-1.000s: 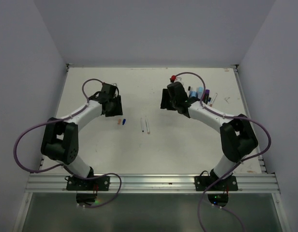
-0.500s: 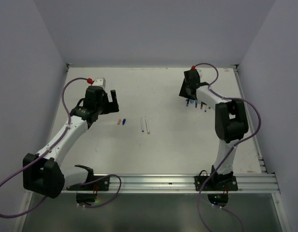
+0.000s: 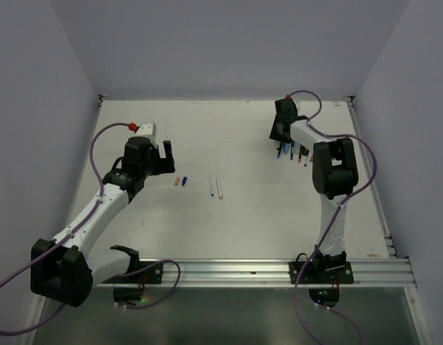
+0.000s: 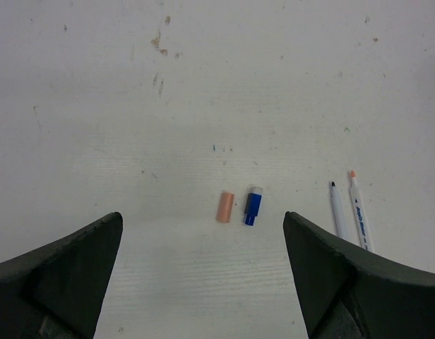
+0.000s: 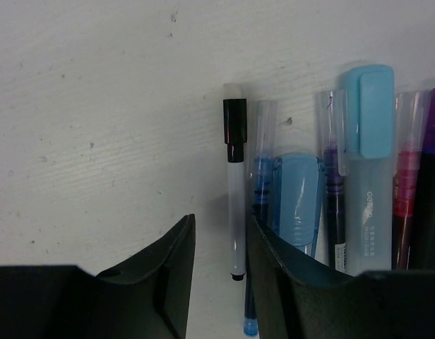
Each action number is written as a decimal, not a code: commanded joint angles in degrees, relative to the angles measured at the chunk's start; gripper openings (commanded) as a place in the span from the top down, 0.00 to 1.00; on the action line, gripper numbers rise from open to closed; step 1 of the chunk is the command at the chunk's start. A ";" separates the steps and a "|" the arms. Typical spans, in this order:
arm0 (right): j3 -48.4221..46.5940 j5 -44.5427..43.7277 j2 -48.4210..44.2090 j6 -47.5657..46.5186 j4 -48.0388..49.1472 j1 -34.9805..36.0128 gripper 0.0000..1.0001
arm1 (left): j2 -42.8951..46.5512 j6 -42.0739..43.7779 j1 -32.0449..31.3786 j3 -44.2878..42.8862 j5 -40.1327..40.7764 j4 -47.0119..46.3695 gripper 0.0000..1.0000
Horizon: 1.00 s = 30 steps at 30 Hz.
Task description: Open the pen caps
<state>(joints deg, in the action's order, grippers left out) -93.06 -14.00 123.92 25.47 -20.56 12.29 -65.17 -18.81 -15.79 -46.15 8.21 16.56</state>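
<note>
White table [image 3: 236, 223] carried a stubby orange plastic cap [image 4: 225, 206] and a blue plastic cap [image 4: 253, 209] beneath the wide-open left hand [image 4: 203, 233]; the narrow right hand [image 5: 220, 226] straddled a thin white black-capped pen [image 5: 236, 205].

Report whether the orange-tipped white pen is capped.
Uncapped: the orange-tipped pen shows a bare nib, and the orange cap lies apart from it, beside the blue cap.

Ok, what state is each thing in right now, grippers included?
left gripper: open, empty.
right gripper: open, straddling the black-capped white pen.
black-capped white pen: capped, not clamped.
orange cap: off, lying loose.
blue cap: off, beside the orange cap.
black-tipped pen: uncapped.
orange-tipped pen: uncapped.
light-blue highlighter: capped.
</note>
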 commanded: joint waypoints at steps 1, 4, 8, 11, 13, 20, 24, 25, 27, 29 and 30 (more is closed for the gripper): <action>-3.27 0.02 1.93 -0.78 -2.20 -0.16 0.62 | 0.74 1.32 0.41 0.36 0.23 -4.07 0.02; -3.80 0.29 3.25 -0.69 -2.47 -0.25 0.63 | 0.74 1.23 0.41 0.36 -0.65 -4.16 0.02; -4.76 1.34 4.75 -0.95 -3.26 -0.25 0.66 | 1.01 0.88 0.41 -0.08 -2.05 -4.08 0.02; -4.77 2.04 5.19 -1.39 -3.44 -0.25 0.81 | 1.18 0.27 0.41 -0.52 -3.89 -4.51 0.02; -3.20 3.71 4.23 -2.09 -2.22 0.01 0.90 | 1.18 -0.26 0.41 -0.96 -5.73 -4.78 0.02; 10.34 12.77 -8.24 -4.29 10.70 5.35 1.00 | 0.04 -7.28 0.41 -3.15 -14.95 -8.38 0.02; 19.02 13.64 -17.55 -5.87 15.97 11.86 1.00 | -2.68 -12.91 0.32 -4.65 -21.90 -12.24 0.02; 20.62 13.65 -21.05 -5.70 18.51 13.27 1.00 | -3.03 -13.88 0.32 -5.00 -22.88 -12.95 0.02; 23.70 14.95 -24.67 -5.96 20.29 17.22 1.00 | -3.65 -16.60 0.06 -5.61 -24.81 -14.44 0.03; 27.74 15.75 -29.16 -6.05 24.50 20.73 1.00 | -4.44 -18.53 -0.29 -6.32 -24.99 -15.59 0.05; 28.97 16.45 -30.48 -5.96 25.64 21.71 1.00 | -5.14 -19.07 -0.99 -6.58 -24.99 -17.77 0.06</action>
<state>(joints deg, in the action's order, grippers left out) -66.94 -0.30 99.63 20.69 -3.86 32.03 -69.23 -32.56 -15.88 -49.71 -12.47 5.65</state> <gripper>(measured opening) 0.044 0.953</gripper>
